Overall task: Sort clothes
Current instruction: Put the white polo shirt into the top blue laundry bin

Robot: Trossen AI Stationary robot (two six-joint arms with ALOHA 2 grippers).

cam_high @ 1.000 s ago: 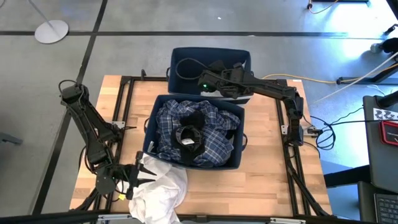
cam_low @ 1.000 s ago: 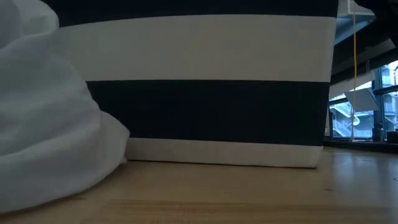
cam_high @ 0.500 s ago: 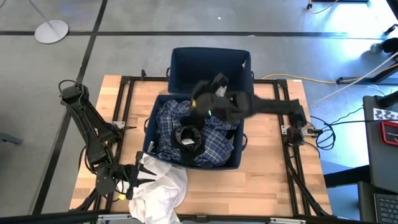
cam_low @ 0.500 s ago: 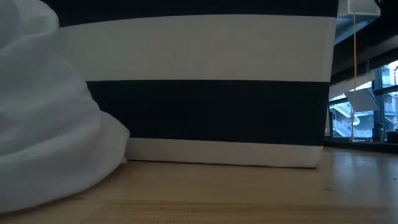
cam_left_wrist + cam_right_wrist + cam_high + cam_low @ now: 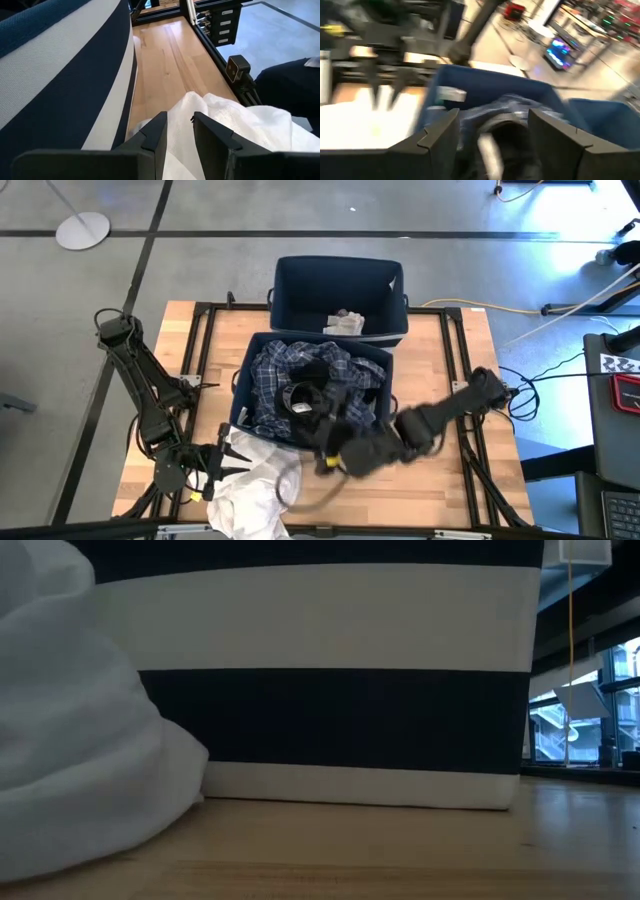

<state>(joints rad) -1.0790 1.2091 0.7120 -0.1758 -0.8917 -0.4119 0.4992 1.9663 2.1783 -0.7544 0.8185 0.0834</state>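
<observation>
The near navy bin holds a dark blue plaid garment and a black garment. A pale grey garment lies on the floor of the far navy bin. A white garment lies heaped on the table at the near left; it also shows in the low view. My left gripper is open at the heap's left edge, with white cloth between and beyond its fingers. My right gripper is open and empty, blurred, over the near bin's front wall. My left gripper stands over the white garment's edge, with cloth lying between its two fingers. I cannot tell whether the fingers touch it.
The near bin's striped front wall stands close behind the white heap. A black frame runs around the table. Bare wood lies at the near right.
My right gripper has swung from over the far bin toward the table's near edge, across the near bin to its front wall. The pale grey garment now lies uncovered in the far bin.
</observation>
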